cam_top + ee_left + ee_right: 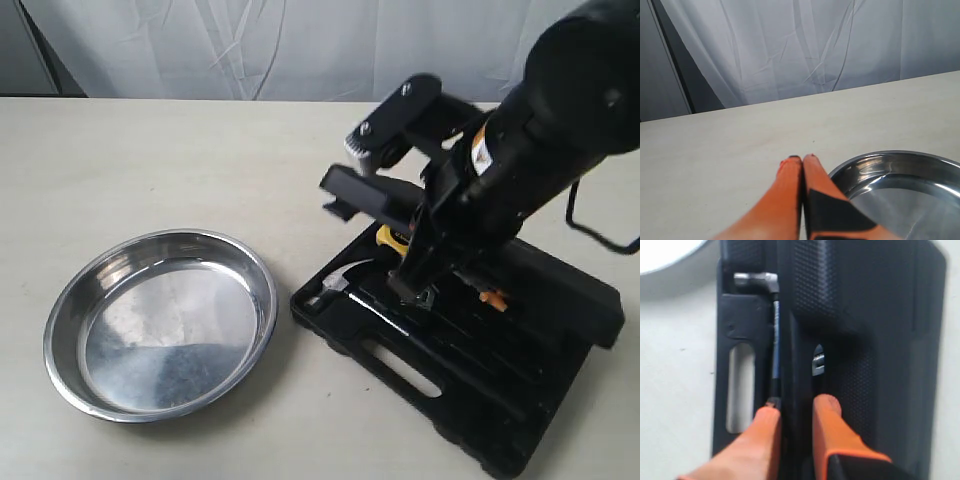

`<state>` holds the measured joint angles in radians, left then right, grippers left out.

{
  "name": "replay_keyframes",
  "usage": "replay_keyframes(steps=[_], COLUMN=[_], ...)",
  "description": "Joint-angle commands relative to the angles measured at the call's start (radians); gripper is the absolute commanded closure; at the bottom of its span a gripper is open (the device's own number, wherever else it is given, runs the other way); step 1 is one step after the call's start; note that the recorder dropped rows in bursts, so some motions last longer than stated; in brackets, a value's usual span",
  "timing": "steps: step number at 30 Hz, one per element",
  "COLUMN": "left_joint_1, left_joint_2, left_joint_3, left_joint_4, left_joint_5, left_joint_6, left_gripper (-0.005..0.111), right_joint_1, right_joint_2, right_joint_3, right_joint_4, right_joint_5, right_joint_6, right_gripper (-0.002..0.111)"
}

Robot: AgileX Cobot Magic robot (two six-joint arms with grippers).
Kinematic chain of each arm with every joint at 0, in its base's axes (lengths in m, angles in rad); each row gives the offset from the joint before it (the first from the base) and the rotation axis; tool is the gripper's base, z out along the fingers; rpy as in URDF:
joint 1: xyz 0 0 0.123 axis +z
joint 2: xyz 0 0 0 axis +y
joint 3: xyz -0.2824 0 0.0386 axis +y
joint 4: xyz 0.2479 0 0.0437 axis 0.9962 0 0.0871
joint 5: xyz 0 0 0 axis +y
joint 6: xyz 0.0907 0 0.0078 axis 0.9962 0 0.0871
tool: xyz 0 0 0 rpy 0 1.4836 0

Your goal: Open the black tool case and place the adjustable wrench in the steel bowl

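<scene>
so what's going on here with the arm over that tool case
The black tool case lies partly open on the table. The right gripper is above its tray, fingers apart over the hammer and what looks like the silver head of the adjustable wrench. Whether it has a grip on the lid I cannot tell. The steel bowl holds nothing, and the left gripper sits shut beside it.

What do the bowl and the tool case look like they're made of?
The steel bowl looks like polished metal, probably stainless steel: mirror-bright, with reflections across its flat bottom. The black tool case looks like moulded plastic, matte: dull black, with stippled texture and formed recesses in the right wrist view.
</scene>
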<state>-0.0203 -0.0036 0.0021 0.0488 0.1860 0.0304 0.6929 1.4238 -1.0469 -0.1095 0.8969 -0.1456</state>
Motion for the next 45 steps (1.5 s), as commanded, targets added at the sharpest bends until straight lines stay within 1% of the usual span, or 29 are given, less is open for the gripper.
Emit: replay_keyframes(steps=[1, 7, 12, 14, 19, 20, 22, 24, 25, 29, 31, 36, 38, 40, 41, 43, 45], left_joint_1=[-0.001, -0.001, -0.001, -0.001, -0.001, -0.001, -0.001, -0.001, -0.001, -0.001, -0.001, -0.001, -0.001, -0.001, -0.001, -0.001, -0.001], left_joint_2=[0.004, 0.004, 0.004, 0.004, 0.004, 0.004, 0.004, 0.004, 0.004, 0.004, 0.004, 0.004, 0.004, 0.004, 0.004, 0.004, 0.004], left_joint_3=[-0.002, -0.002, -0.002, -0.002, -0.002, -0.002, -0.002, -0.002, -0.002, -0.002, -0.002, -0.002, -0.002, -0.002, -0.002, -0.002, -0.002], left_joint_4=[-0.002, -0.002, -0.002, -0.002, -0.002, -0.002, -0.002, -0.002, -0.002, -0.002, -0.002, -0.002, -0.002, -0.002, -0.002, -0.002, -0.002], left_joint_5=[-0.006, -0.006, -0.006, -0.006, -0.006, -0.006, -0.006, -0.006, -0.006, -0.006, -0.006, -0.006, -0.006, -0.006, -0.006, -0.006, -0.006], left_joint_6=[0.0, 0.0, 0.0, 0.0, 0.0, 0.0, 0.0, 0.0, 0.0, 0.0, 0.0, 0.0, 0.0, 0.0, 0.0, 0.0, 0.0], left_gripper=[0.106, 0.106, 0.106, 0.106, 0.106, 0.106, 0.106, 0.106, 0.106, 0.106, 0.106, 0.106, 0.106, 0.106, 0.106, 0.106, 0.106], right_joint_1=[-0.005, -0.005, -0.005, -0.005, -0.005, -0.005, -0.005, -0.005, -0.005, -0.005, -0.005, -0.005, -0.005, -0.005, -0.005, -0.005, -0.005], right_joint_2=[-0.059, -0.053, -0.006, 0.022, 0.089, 0.094, 0.093, 0.086, 0.084, 0.107, 0.149, 0.271, 0.3, 0.308, 0.308, 0.292, 0.253], right_joint_3=[-0.087, -0.131, -0.131, -0.131, -0.131, -0.131, -0.131, -0.131, -0.131, -0.102, -0.094, -0.096, -0.096, -0.096, -0.094, -0.089, -0.063], right_joint_4=[-0.208, -0.513, -0.695, -0.762, -1.049, -1.102, -1.14, -1.05, -0.943, -0.419, -0.23, -0.137, 0.001, 0.148, 0.207, 0.232, 0.232], right_joint_5=[0.03, 0.105, 0.167, 0.187, 0.324, 0.324, 0.324, 0.324, 0.287, -0.019, -0.086, -0.094, -0.08, -0.029, 0.008, 0.093, 0.142], right_joint_6=[0.112, 0.215, 0.239, 0.286, 0.594, 0.65, 0.779, 0.79, 0.75, 0.356, 0.236, 0.155, -0.013, -0.149, -0.172, -0.16, -0.083], right_gripper=[0.109, 0.109, 0.109, 0.109, 0.109, 0.109, 0.109, 0.109, 0.109, 0.109, 0.109, 0.109, 0.109, 0.109, 0.109, 0.109, 0.109])
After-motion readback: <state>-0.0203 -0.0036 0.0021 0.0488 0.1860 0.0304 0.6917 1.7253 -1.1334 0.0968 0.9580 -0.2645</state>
